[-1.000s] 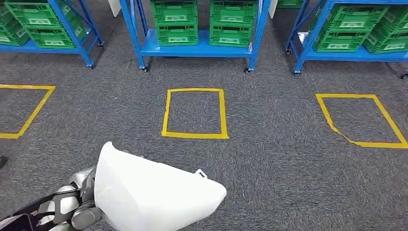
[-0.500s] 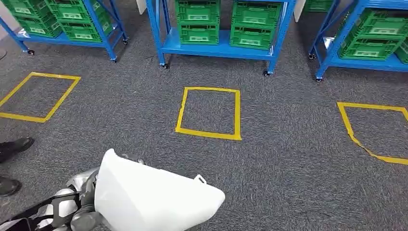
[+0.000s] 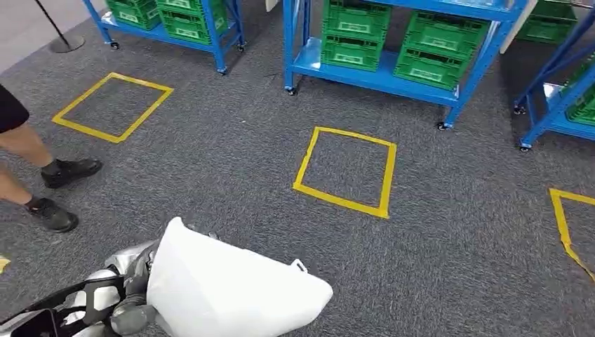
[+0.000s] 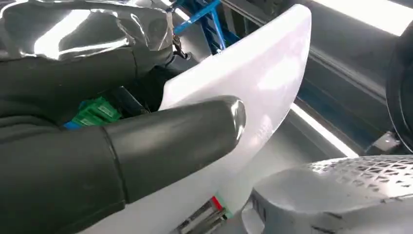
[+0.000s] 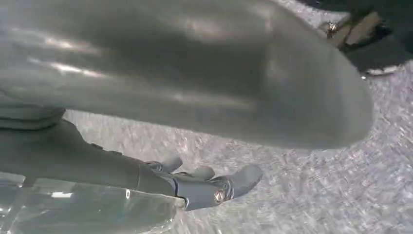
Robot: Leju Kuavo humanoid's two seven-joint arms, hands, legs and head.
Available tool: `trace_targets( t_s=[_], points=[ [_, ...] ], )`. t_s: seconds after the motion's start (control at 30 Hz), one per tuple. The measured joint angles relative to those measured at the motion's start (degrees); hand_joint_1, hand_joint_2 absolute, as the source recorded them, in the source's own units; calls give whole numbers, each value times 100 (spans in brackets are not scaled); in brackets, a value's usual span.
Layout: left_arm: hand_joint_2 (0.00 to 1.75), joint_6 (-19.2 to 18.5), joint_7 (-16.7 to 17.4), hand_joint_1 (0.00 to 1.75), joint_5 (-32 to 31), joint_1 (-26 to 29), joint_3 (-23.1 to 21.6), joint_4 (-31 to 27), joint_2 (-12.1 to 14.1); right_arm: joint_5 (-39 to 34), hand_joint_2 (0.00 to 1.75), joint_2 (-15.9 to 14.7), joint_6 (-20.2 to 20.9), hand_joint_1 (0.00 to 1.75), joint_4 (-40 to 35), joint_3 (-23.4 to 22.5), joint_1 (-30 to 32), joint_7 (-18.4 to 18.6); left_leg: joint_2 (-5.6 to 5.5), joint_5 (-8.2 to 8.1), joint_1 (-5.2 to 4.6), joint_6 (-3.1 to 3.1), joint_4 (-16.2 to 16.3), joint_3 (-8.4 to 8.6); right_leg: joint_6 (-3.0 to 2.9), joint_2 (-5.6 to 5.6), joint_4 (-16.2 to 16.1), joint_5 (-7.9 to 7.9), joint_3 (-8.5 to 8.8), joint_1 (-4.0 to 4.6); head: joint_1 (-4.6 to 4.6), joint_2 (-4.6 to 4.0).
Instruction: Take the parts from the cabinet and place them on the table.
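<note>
A large white curved part (image 3: 231, 288) fills the lower left of the head view, carried over the grey carpet. My left hand (image 3: 130, 295) grips it at its left end. In the left wrist view the grey thumb (image 4: 185, 136) presses on the white part (image 4: 263, 83), and the fingers lie behind the shell. My right hand (image 5: 122, 165) hangs above the carpet, holding nothing, its dark fingers (image 5: 214, 187) apart from the thumb.
Blue wheeled racks (image 3: 365, 74) with green crates (image 3: 351, 42) stand ahead; another rack (image 3: 554, 112) is at the right. Yellow taped squares (image 3: 345, 170) (image 3: 112, 105) mark the carpet. A person's legs and black shoes (image 3: 67, 172) stand at the left.
The camera has turned left: racks and taped squares have slid right, and the person's legs have come further into view. The white part stays in my left hand.
</note>
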Motion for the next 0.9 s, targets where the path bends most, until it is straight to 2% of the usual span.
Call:
trace_targets(
  t_s=[0.03,0.07,0.13,0.17,0.2,0.23,0.27,0.3,0.33,0.37,0.4,0.43,0.47,0.5,0.53,0.57,0.67,0.7,0.73,0.77,0.8,0.83,0.87,0.9],
  points=[
    [0,-13,-2,175,0,14,-4,2,2,2,0,-59,-17,0,65,39,-14,-7,-63,-21,-7,-34,51,-35,-63,192,-115,-23,56,-2,-7,0],
    [0,-41,2,175,11,6,-15,2,7,0,0,-69,-24,0,142,74,-22,-20,-130,-46,-33,-71,118,-91,-147,188,-180,1,67,16,16,0],
    [0,-140,13,175,87,4,-42,4,13,2,0,-133,-74,0,236,149,-61,-13,-205,-12,-4,-124,90,-136,-235,90,-152,11,66,67,11,0],
    [0,-170,20,175,103,2,-55,4,15,2,0,-149,-96,0,297,199,-77,-11,-250,-1,3,-145,95,-156,-267,33,-154,29,65,59,24,0],
    [0,-183,24,175,105,2,-63,4,17,0,0,-150,-111,0,353,244,-97,-3,-155,-22,3,-158,135,-162,-296,-19,-173,47,64,6,18,0],
    [0,-194,31,175,109,-17,-68,4,17,0,0,-195,-140,0,382,271,-102,-2,176,-125,-28,-200,264,-206,-319,-65,-173,50,72,7,-19,0],
    [0,-194,42,175,109,-26,-72,4,17,0,0,-190,-186,0,441,295,-89,0,391,-364,-4,-248,633,-381,-355,-131,-173,40,76,17,-55,0],
    [0,-192,50,175,107,-7,-83,2,17,0,0,-197,-227,0,496,304,-65,18,474,-606,26,-275,1111,-609,-361,-196,-173,36,72,29,-48,0],
    [0,-194,57,175,100,19,-100,0,15,0,0,-207,-255,0,533,310,-42,22,504,-796,47,-293,1569,-834,-363,-278,-173,33,65,38,-55,0],
    [0,-192,61,175,101,42,-116,0,17,0,0,-219,-275,0,562,321,-22,24,521,-880,59,-305,1880,-994,-365,-356,-172,29,58,48,-50,0],
    [0,-192,70,175,98,67,-131,0,17,0,0,-227,-280,0,594,328,-15,24,534,-826,72,-303,1915,-1014,-364,-436,-172,27,57,54,-52,0],
    [0,-192,72,175,98,78,-140,0,28,0,0,-227,-284,0,621,330,-19,24,540,-684,72,-289,1699,-905,-367,-500,-172,23,57,62,-55,0],
    [0,-192,72,175,98,78,-149,-4,28,0,0,-227,-286,0,636,334,-26,24,561,-480,68,-261,1283,-683,-367,-564,-172,21,61,75,-55,0],
    [0,-192,72,175,98,77,-160,-20,28,0,0,-227,-288,0,656,339,-30,24,655,-271,47,-216,753,-380,-365,-627,-174,20,68,87,-53,0],
    [0,-192,72,175,98,73,-166,-41,28,-2,0,-227,-291,0,675,349,-34,24,964,-145,-14,-126,263,-80,-364,-682,-175,19,84,98,-55,0],
    [0,-192,72,175,98,74,-168,-55,28,-2,0,-223,-293,0,693,361,-30,24,1128,-187,-49,-103,145,-61,-329,-739,-167,-6,90,147,-37,0],
    [0,-192,77,175,96,77,-188,-66,28,-4,0,-240,-295,0,714,378,-33,24,902,-165,-86,-40,121,-109,-246,-940,-230,-3,140,106,-37,0],
    [0,-192,77,175,96,77,-195,-81,31,-7,0,-238,-295,0,719,382,-49,24,801,-107,-75,16,11,-54,-213,-989,-270,3,191,122,-39,0],
    [0,-192,74,175,98,86,-203,-96,28,-9,0,-236,-295,0,730,387,-56,24,725,-9,-24,11,-100,57,-198,-675,-192,-41,157,97,-15,0],
    [0,-188,74,175,103,57,-208,-96,17,-11,0,-236,-297,0,736,389,-49,24,670,25,-13,58,-117,61,-234,-405,47,-201,38,84,-13,0],
    [0,-186,74,175,109,56,-212,-96,2,-15,0,-243,-315,0,749,389,-31,24,583,42,-13,77,-119,41,-270,-259,477,-397,-161,84,11,0],
    [0,-212,77,175,148,78,-221,-94,2,-7,0,-253,-352,0,760,389,-7,20,484,42,-23,77,-118,31,-289,-206,954,-583,-398,86,28,0],
    [0,-258,77,175,184,85,-225,-94,2,-2,0,-271,-389,0,767,389,6,13,388,44,-32,79,-114,18,-284,-185,1344,-710,-597,87,24,0],
    [0,-306,94,175,210,85,-229,-94,2,0,0,-275,-404,0,782,393,7,11,294,46,-33,80,-104,12,-254,-176,1515,-720,-703,85,28,0]
  ],
)
